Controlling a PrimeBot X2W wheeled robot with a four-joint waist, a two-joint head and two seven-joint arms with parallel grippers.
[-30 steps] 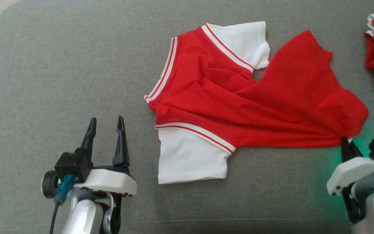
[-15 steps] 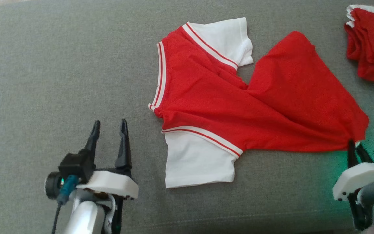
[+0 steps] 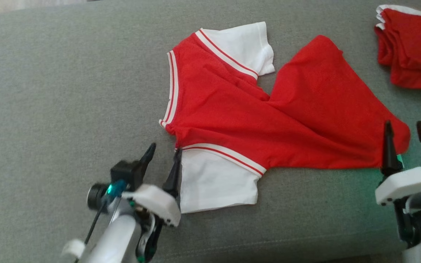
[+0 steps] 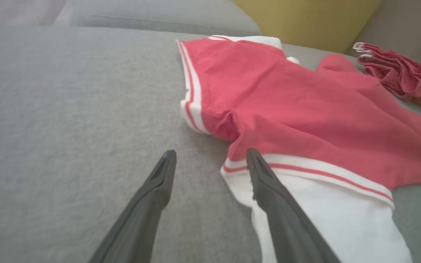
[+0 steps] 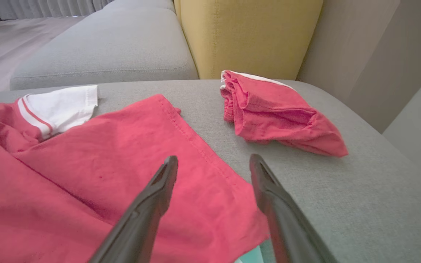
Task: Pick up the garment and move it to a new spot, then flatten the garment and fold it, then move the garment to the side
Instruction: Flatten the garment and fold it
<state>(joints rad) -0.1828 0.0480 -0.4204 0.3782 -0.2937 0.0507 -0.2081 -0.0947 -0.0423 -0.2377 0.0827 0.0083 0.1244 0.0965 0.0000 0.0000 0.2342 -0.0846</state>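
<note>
Now flattening: the garment (image 3: 269, 120) lies twisted on the sofa cushion (image 3: 49, 91); left jaws, maybe touching its front sleeve (image 3: 217, 179), and right jaws stand apart. Next: stretch it flat.

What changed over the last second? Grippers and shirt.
The right gripper let go of the hem corner of the shirt: its fingers were pinched shut on it and now stand open, with that corner below them. The left gripper moved down and right to the near white sleeve, fingers open, one at the sleeve's edge. Unchanged: shirt spread and twisted on the grey cushion, folded red garment far right.
</note>
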